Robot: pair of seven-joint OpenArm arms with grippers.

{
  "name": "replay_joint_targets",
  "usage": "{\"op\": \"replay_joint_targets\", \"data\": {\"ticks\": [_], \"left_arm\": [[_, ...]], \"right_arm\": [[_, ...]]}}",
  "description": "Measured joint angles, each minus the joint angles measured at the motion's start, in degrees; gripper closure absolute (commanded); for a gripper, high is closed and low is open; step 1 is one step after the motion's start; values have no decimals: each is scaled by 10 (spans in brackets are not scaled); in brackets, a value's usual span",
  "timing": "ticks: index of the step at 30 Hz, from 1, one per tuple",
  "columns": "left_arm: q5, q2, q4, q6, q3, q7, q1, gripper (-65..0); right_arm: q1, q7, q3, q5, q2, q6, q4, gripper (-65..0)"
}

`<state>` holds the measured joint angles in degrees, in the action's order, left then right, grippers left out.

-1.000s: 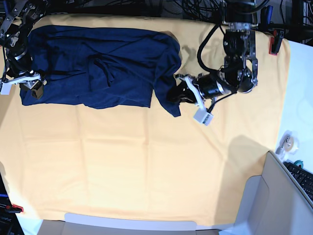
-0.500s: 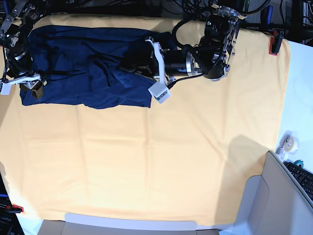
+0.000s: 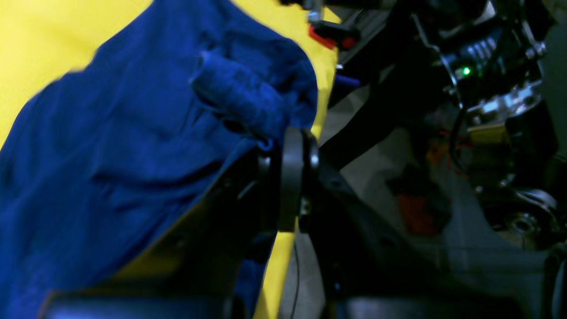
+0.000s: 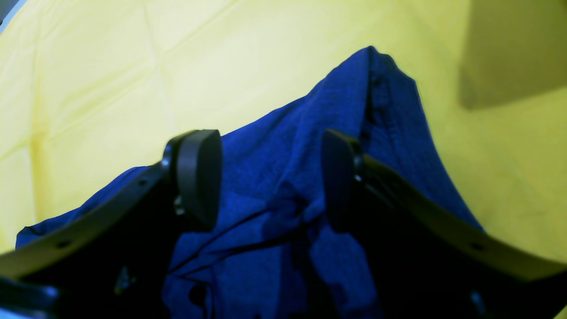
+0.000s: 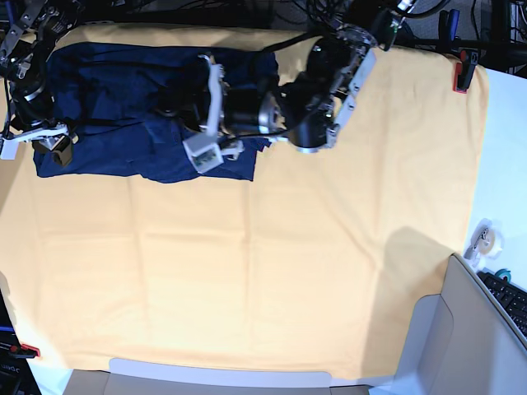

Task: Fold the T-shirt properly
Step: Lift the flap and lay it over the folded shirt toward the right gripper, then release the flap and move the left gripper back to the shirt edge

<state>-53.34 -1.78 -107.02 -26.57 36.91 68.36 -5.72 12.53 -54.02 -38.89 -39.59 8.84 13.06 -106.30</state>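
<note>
While my left end effector (image 5: 177, 111) pinches a fold of the T-shirt (image 5: 107, 90) over its middle, I see my right end effector (image 4: 270, 177) gaping wide above the shirt's edge on the yellow worktop (image 5: 272, 280).

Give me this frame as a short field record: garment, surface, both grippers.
garment: dark navy thin-fabric long-sleeved T-shirt, rumpled, lying at the far left of the cloth
surface: yellow-orange table cloth
left gripper: shut on a bunched fold of the T-shirt, reaching over the garment
right gripper: open, pads apart above the T-shirt's left end
fold: not finished
</note>
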Motion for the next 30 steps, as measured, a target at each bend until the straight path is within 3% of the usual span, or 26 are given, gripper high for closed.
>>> {"op": "replay_joint_targets", "data": {"ticks": [5,10,17,22,27,30], "left_arm": [[53,5,0,0,34,2,-9,0],[54,9,1,0,56,2,-9,-7],[53,8,9,0,56,1,-8,-214],[52,4,6,0,53,4,-8,-278],[47,-2,-23,0,-30,-1,-5,-279],[52,-42,-23,0,-90,-7,0,-279]], "right_arm": [[0,0,-1,0,1,0,0,-349],[0,0,-1,0,1,0,0,-349],[0,0,-2,2,2,0,0,-349],[0,0,-1,2,2,0,0,-349],[0,0,-2,2,3,0,0,-349],[0,0,-2,2,4,0,0,-349]]}}
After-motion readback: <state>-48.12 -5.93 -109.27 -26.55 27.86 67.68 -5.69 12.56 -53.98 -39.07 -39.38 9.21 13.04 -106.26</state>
